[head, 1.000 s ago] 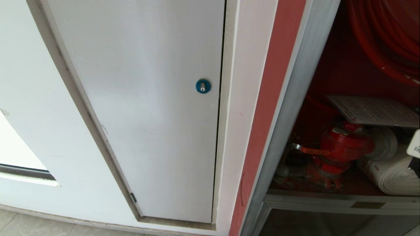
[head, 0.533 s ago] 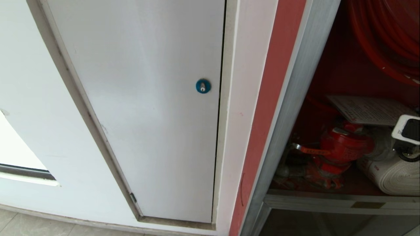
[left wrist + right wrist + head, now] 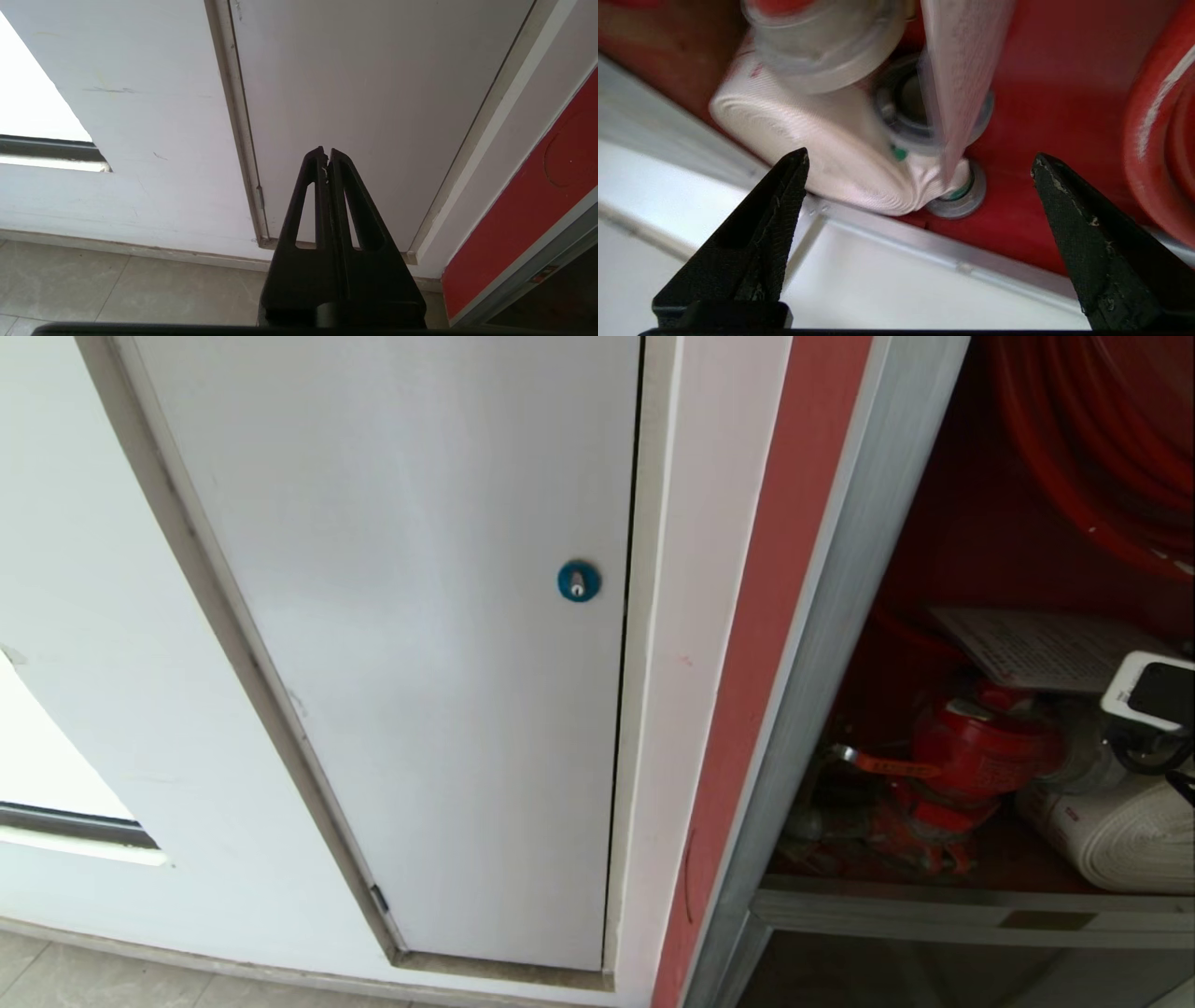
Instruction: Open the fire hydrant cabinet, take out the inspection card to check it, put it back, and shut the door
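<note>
Inside the open cabinet [image 3: 822, 644], the card [image 3: 1036, 649] lies above the red valve [image 3: 980, 756] and white hose [image 3: 822, 144]. Right gripper [image 3: 920, 163] spread wide, empty, facing them. Left gripper [image 3: 327, 156] clenched, idle.

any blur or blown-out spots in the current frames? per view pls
Head view: sharp, and the cabinet interior sits in dim shadow beside the bright white panel door. Left wrist view: sharp, with a blown-out white patch at one edge. Right wrist view: the inspection card and white rolled hose are smeared by motion blur, while the right gripper's fingers stay crisp.
</note>
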